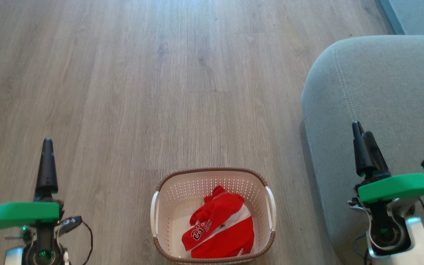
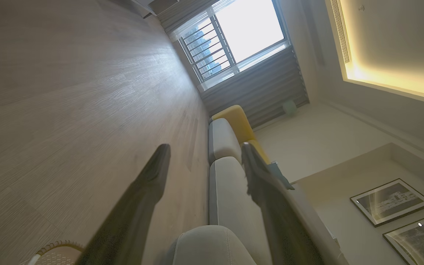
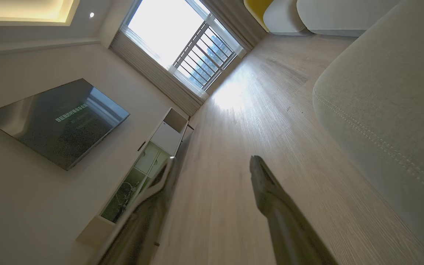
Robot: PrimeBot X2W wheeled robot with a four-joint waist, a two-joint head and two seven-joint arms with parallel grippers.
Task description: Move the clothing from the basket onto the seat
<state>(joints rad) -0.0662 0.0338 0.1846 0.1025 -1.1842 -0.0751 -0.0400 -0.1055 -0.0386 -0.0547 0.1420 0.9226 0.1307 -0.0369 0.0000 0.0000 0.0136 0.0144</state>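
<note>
Head view puts the clothing (image 1: 221,228) inside the basket (image 1: 182,191): a crumpled red heap with a white panel and white lettering on its left fold, lying toward the basket's right and near side. The basket stands on the wooden floor (image 1: 142,73) at the lower middle, brown rim on top, a white handle on each side. To its right, a strip of floor apart, rises the seat (image 1: 388,92), grey and round-cornered, with a pale stitched seam along its edge.

The left tool (image 1: 47,143) stands at the lower left over bare floor, well apart from the basket; the right tool (image 1: 361,129) stands at the lower right, over the seat near its left edge. Each wrist view shows its own tool's two dark fingers spread wide and empty: the left looks along the floor toward grey cushions (image 2: 221,140) and a window (image 2: 248,29), the right past the seat's seam toward a wall-mounted television (image 3: 55,121) and a low cabinet (image 3: 153,154).
</note>
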